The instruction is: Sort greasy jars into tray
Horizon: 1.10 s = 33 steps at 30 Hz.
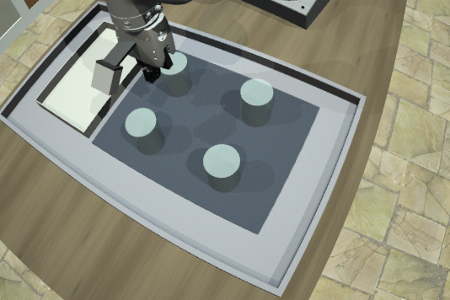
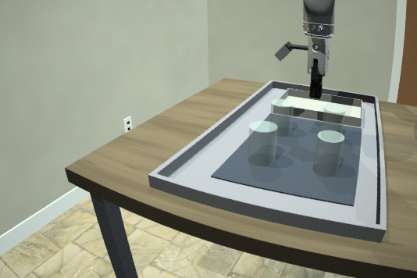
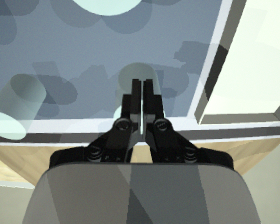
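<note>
Four pale green glass jars stand mouth down and apart on the dark mat (image 1: 253, 213) (image 2: 312, 194) (image 3: 165, 30). The back-left jar (image 1: 178, 80) (image 2: 334, 117) (image 3: 136, 74) stands near the tray and the arm's side. The front-left jar (image 1: 143, 129) (image 2: 282, 115) (image 3: 107, 4) stands near the tray too. The right jar (image 1: 256, 104) (image 2: 329, 152) (image 3: 22, 100) and the front jar (image 1: 222, 167) (image 2: 262, 143) are farther from it. The tray (image 1: 69, 101) (image 2: 346, 108) (image 3: 255, 65) holds no jar. My gripper (image 1: 152, 77) (image 2: 315, 97) (image 3: 141, 92) is shut and empty, raised beside the back-left jar, towards the tray.
The steel table top (image 1: 126, 175) (image 2: 222, 147) has a raised rim around the mat and tray. The arm's base block (image 1: 274, 2) stands on the wood behind it. The other three jars stand around the mat.
</note>
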Available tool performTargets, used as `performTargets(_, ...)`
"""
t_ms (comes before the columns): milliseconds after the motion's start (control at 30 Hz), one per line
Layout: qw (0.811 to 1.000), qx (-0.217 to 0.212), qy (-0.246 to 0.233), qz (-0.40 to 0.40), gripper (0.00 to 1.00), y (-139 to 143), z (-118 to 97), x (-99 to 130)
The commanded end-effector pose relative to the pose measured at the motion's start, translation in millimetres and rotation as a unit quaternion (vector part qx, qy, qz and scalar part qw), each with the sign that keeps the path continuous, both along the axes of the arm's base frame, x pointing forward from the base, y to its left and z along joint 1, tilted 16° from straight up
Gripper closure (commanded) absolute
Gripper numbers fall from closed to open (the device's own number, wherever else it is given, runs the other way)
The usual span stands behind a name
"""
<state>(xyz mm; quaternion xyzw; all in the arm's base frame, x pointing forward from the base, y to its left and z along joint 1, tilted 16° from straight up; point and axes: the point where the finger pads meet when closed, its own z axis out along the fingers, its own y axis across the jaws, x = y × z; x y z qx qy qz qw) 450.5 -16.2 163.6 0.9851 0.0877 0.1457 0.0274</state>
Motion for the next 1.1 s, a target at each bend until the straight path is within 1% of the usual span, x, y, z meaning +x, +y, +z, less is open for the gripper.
performTargets(0,1.0,0.02,0.009,0.007,1.0,0,-22,8)
performTargets(67,1.0,0.02,0.009,0.007,1.0,0,-32,11)
performTargets(133,1.0,0.02,0.009,0.007,1.0,0,-32,11)
performTargets(167,1.0,0.02,0.009,0.007,1.0,0,-36,12)
performTargets(1067,1.0,0.02,0.009,0.007,1.0,0,-37,10)
